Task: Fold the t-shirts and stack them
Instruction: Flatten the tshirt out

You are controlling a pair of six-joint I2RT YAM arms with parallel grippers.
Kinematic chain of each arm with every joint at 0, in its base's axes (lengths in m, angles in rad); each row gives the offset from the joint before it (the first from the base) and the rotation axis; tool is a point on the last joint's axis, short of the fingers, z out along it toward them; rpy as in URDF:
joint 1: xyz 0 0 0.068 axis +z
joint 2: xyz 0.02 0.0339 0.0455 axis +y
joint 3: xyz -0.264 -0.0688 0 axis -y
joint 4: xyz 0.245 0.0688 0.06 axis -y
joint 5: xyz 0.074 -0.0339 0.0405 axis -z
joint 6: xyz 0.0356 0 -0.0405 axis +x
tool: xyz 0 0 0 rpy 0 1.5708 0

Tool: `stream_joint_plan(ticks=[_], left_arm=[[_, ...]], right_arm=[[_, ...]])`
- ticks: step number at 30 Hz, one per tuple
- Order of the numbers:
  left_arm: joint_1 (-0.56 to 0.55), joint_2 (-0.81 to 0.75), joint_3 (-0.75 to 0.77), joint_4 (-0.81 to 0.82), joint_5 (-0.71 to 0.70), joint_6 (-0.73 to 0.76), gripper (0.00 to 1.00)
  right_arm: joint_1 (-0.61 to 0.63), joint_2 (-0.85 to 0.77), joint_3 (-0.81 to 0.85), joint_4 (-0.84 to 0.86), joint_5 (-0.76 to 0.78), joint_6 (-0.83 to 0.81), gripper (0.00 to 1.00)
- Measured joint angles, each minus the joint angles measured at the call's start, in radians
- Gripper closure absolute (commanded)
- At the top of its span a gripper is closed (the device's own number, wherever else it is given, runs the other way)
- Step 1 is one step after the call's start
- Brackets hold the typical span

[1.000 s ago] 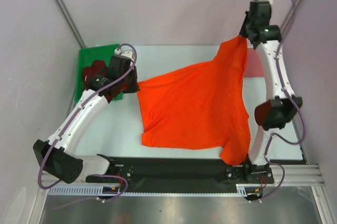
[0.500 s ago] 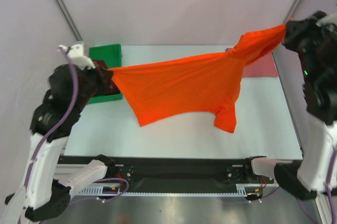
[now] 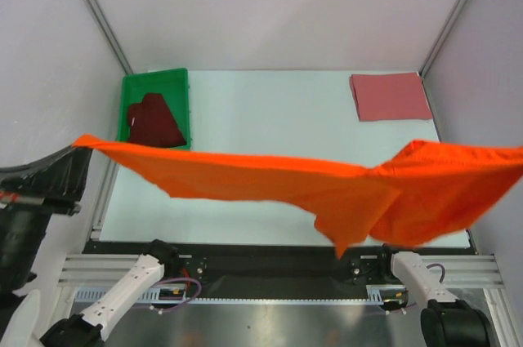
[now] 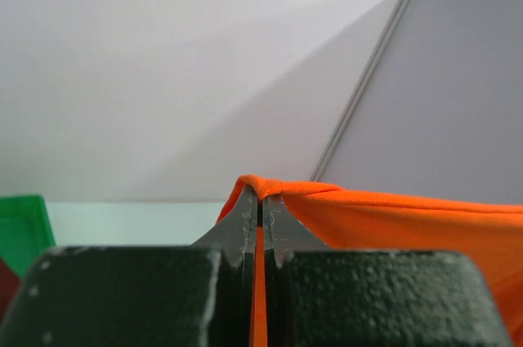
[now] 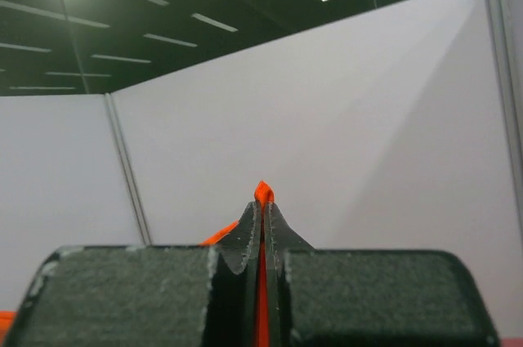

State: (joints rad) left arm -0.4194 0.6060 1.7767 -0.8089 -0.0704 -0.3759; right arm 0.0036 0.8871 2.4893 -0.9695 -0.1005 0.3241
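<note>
"T-shirts: how many?"

"Three. One bright orange cloth t-shirt is stretched in the air from 9 to 3 o'clock. One dusty rose pink t-shirt lies folded flat on the white table at 2 o'clock. One dark maroon t-shirt sits in the single green plastic bin at 10 o'clock."

"And the arms?"

"Both are raised high. The left gripper is clamped on an orange edge, and the right gripper pinches another."

"Does the overhead view show that?"

"It shows only the left pinch. The right gripper is outside the overhead view."
</note>
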Motion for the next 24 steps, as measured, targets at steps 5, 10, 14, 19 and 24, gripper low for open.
stream_joint_plan(ticks=[5, 10, 14, 19, 24], left_arm=[[0.000, -0.062, 0.001, 0.061, 0.023, 0.002, 1.00], [0.000, -0.057, -0.093, 0.120, 0.017, 0.002, 1.00], [0.000, 0.030, -0.251, 0.169, -0.010, 0.002, 1.00], [0.001, 0.290, -0.483, 0.296, -0.041, 0.019, 1.00], [0.005, 0.632, -0.613, 0.398, -0.091, 0.066, 1.00]], right_arm=[[-0.028, -0.047, 0.035, -0.022, -0.059, 0.019, 1.00], [-0.028, -0.067, -0.114, -0.019, -0.054, 0.004, 1.00], [-0.028, -0.029, -0.315, -0.024, 0.009, -0.023, 1.00], [-0.026, 0.023, -0.798, 0.158, 0.093, -0.039, 1.00], [-0.024, 0.172, -1.279, 0.377, 0.114, -0.037, 1.00]])
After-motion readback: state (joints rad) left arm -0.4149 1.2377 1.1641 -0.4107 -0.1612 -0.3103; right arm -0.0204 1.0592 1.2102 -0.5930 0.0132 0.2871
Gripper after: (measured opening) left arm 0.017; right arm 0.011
